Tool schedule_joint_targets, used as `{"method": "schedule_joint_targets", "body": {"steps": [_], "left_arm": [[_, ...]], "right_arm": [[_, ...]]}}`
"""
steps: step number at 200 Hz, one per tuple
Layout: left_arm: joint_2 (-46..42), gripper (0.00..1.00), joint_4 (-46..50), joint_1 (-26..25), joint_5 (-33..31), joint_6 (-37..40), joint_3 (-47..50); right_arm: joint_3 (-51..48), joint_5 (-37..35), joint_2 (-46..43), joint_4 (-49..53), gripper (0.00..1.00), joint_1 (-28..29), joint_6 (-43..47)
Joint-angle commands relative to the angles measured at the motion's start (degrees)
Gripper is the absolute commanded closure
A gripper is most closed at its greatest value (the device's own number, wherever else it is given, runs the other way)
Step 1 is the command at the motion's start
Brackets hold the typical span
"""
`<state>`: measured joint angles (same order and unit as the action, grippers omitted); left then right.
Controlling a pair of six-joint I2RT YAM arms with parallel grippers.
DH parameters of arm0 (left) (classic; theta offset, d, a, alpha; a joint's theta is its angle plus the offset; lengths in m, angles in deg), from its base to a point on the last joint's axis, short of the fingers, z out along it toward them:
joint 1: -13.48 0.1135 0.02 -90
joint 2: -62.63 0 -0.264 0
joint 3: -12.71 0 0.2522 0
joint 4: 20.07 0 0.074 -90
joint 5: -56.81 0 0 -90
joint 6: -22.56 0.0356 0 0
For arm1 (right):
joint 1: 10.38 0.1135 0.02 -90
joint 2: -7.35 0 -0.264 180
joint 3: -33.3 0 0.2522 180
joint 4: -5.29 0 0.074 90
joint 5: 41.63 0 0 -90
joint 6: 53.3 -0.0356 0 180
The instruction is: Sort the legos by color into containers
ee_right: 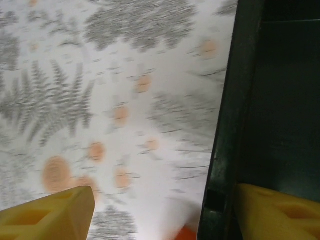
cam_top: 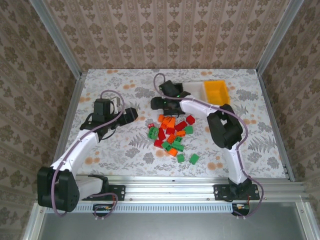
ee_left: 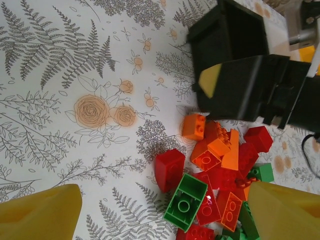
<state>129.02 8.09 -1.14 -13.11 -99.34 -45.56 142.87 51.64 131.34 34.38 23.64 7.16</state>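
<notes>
From above, the legos [cam_top: 172, 135] lie in one loose heap of orange, red and green near the middle of the flowered table [cam_top: 115, 150]. They sit between my two arms, nearer to me than the row of bins. The white bin [cam_top: 194, 89] and the yellow bin [cam_top: 218, 93] sit side by side at the far right. My right arm reaches behind the heap to the left end of that row, and its wrist covers much of what stands there.

My left wrist camera gives that spot more plainly. The black bin [ee_left: 230, 35] stands upright and open-topped just beyond the heap. The dark body of my right claw [ee_right: 165, 215] is in front of it, with one yellow pad [ee_left: 210, 80] showing.

My left claw [ee_left: 161, 212] hangs over the table to the left of the heap with its fingers spread wide and nothing held. A red brick [ee_left: 170, 170], a green brick [ee_left: 186, 200] and an orange brick [ee_left: 194, 126] lie at the heap's left edge. I cannot tell how high I am above the table.

My right wrist camera is blurred, but it shows what the others do not: my right fingers stand apart with the black bin's wall between them. One fingertip [ee_right: 50, 215] is over the patterned table, the other [ee_right: 280, 212] over the bin's dark inside. I cannot tell whether either touches the wall.
</notes>
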Motion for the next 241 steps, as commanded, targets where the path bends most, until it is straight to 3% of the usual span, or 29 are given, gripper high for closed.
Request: {"method": "schedule_joint_targets", "body": {"steps": [1, 42, 83, 127, 171, 208, 241], "left_arm": [[-2.4, 0.11, -0.3, -0.4, -1.1, -0.8, 1.7], [-3.9, 0.10, 0.1, -0.4, -0.9, -1.1, 2.8], [-5.7, 0.09, -0.4, -0.4, -1.5, -1.1, 5.1], [-5.7, 0.10, -4.5, -2.2, -0.4, -4.3, 8.0], [-6.7, 0.10, -9.7, -12.7, -6.9, -7.0, 12.5], [-6.9, 0.10, -12.6, -22.5, -12.8, -9.2, 16.4], [-9.9, 0.09, -11.2, -26.0, -16.4, -9.8, 18.4]], "right_arm": [[2.3, -1.8, 2.2, -5.7, 0.24, 2.3, -6.5], [20.7, 1.9, 11.4, 1.7, 0.24, 3.9, -5.8], [20.8, 3.2, 7.9, 5.0, 0.24, 4.1, -2.7], [1.0, -10.2, -12.3, 8.9, 0.25, 5.1, 1.1], [-30.6, -24.2, -35.6, 12.2, 0.27, 7.2, -8.1], [-46.2, -24.2, -49.5, 18.8, 0.31, 8.1, -20.2], [-54.6, -19.7, -56.3, 19.3, 0.31, 9.7, -30.1]]}}
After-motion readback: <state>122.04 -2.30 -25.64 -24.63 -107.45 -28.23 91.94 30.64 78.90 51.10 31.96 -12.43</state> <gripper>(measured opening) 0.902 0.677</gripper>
